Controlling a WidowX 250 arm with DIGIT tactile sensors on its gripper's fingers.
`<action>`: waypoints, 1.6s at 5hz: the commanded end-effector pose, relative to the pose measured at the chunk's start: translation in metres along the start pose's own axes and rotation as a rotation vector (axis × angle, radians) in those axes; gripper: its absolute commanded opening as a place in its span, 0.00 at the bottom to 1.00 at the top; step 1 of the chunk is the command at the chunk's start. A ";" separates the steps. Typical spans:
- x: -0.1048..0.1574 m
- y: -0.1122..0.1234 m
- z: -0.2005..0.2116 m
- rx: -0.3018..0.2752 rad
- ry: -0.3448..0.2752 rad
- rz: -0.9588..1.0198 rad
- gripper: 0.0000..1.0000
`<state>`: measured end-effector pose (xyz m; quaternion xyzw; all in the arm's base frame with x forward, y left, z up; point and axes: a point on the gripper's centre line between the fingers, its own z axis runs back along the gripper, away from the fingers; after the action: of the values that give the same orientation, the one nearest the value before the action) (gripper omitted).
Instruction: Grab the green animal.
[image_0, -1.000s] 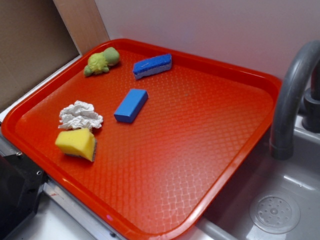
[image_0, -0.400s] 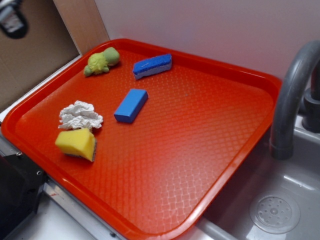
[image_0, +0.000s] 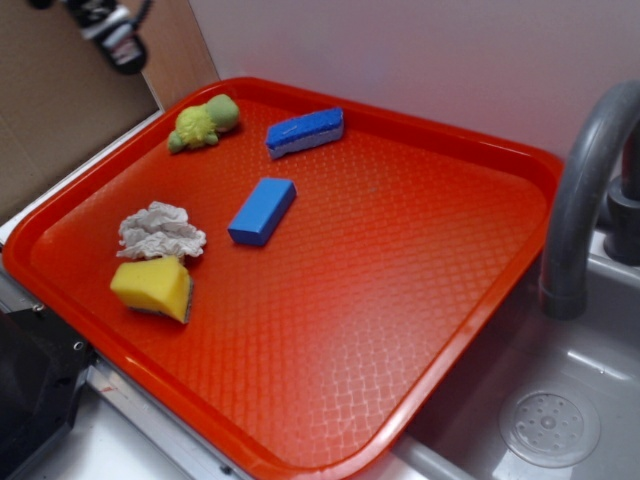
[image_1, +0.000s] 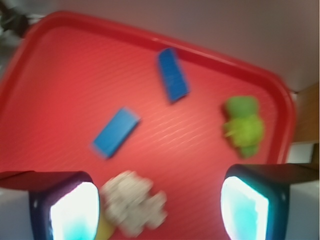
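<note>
We log the red tray (image_0: 420, 300) first: it fills most of the exterior view, running from the upper left to the lower centre of the frame, with a raised rim all round. To its right, a grey faucet (image_0: 585, 190) arcs down the right edge of the frame, and below it a grey sink basin (image_0: 550, 420) with a round drain occupies the lower right corner.

On the tray we count five items. A blue block (image_0: 262, 210) lies left of centre. A blue-and-white sponge (image_0: 305, 131) lies above it, close to the tray's far rim. A yellow sponge (image_0: 153, 287) sits at lower left, with a crumpled white paper (image_0: 160, 231) just above it; we cannot tell whether they touch.

The green animal (image_0: 203, 122) lies in the upper left part of the frame, in the tray's far corner, just inside the rim, apart from the other items.

The gripper (image_0: 112, 35) shows at the top left corner of the exterior view, blurred, above and left of the green animal and not touching it.

In the wrist view, which is also blurred, the gripper (image_1: 160, 207) has its two fingers (image_1: 250, 205) spread wide at the lower corners of the frame, with nothing between them. The green animal (image_1: 243, 126) sits at centre right, just above the right-hand finger.
</note>
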<state>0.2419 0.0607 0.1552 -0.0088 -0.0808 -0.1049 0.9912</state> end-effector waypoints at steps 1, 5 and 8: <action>0.020 0.055 -0.025 0.186 -0.014 0.063 1.00; 0.031 0.101 -0.112 0.139 0.200 -0.035 1.00; 0.033 0.088 -0.127 0.123 0.296 -0.179 0.00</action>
<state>0.3061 0.1339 0.0250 0.0677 0.0754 -0.1738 0.9796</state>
